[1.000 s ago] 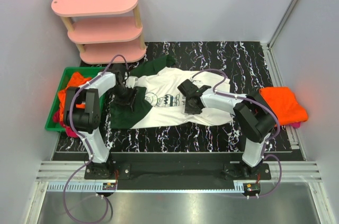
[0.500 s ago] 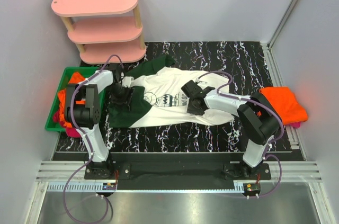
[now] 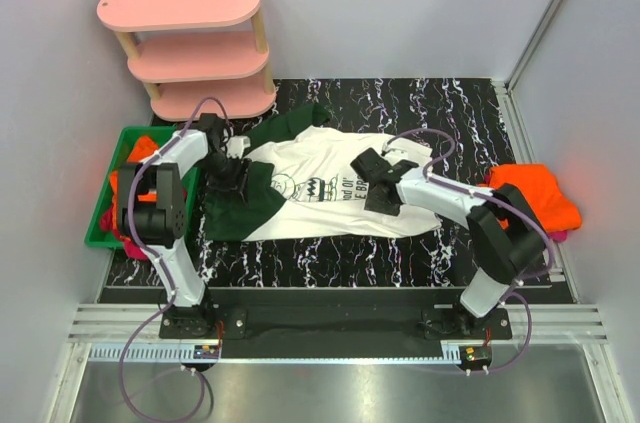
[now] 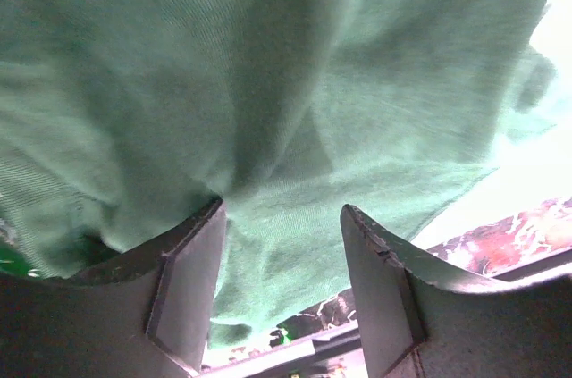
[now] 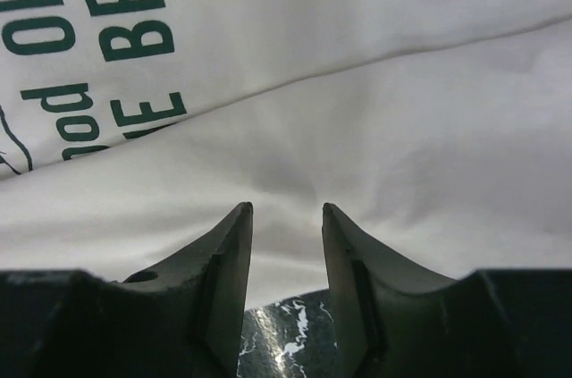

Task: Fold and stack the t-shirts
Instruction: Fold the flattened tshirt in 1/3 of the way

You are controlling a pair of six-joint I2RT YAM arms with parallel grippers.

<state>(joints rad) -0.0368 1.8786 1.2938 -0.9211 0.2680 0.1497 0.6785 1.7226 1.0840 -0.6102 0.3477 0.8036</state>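
Observation:
A white t-shirt (image 3: 310,155) with dark green sleeves and a black print lies spread on the black marbled mat. My left gripper (image 3: 226,179) rests on its near green sleeve (image 3: 248,215). In the left wrist view the fingers (image 4: 192,262) stand apart over that green cloth (image 4: 268,83), so the left gripper (image 4: 281,210) is open. My right gripper (image 3: 385,194) sits on the white body near its front hem. It is open (image 5: 286,208), with a small pucker of white cloth (image 5: 357,110) just past the tips. A folded orange t-shirt (image 3: 535,198) lies at the right.
A green bin (image 3: 128,143) at the left holds orange (image 3: 125,183) and magenta cloth. A pink three-tier shelf (image 3: 190,43) stands at the back left. A strip of magenta cloth (image 3: 560,236) shows under the orange t-shirt. Grey walls close in both sides.
The right gripper slid to the right along the shirt's lower part and its jaws widened. The left gripper shifted slightly left and back on the green sleeve.

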